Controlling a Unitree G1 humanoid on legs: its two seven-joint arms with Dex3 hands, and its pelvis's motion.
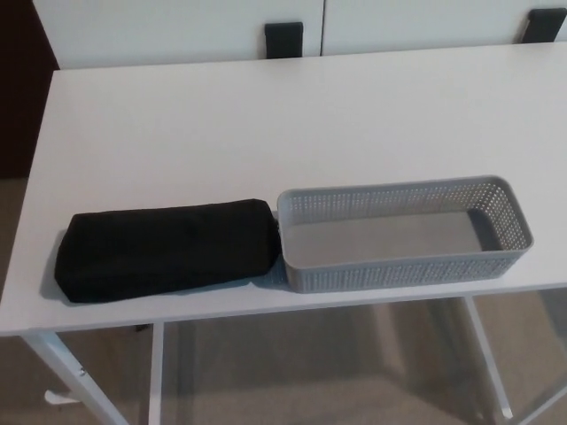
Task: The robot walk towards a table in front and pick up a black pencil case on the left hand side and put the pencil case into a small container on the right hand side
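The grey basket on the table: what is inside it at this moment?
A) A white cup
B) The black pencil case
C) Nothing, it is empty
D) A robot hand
C: the grey basket shows only its bare floor, while the black pencil case lies on the white table just to its left, outside it.
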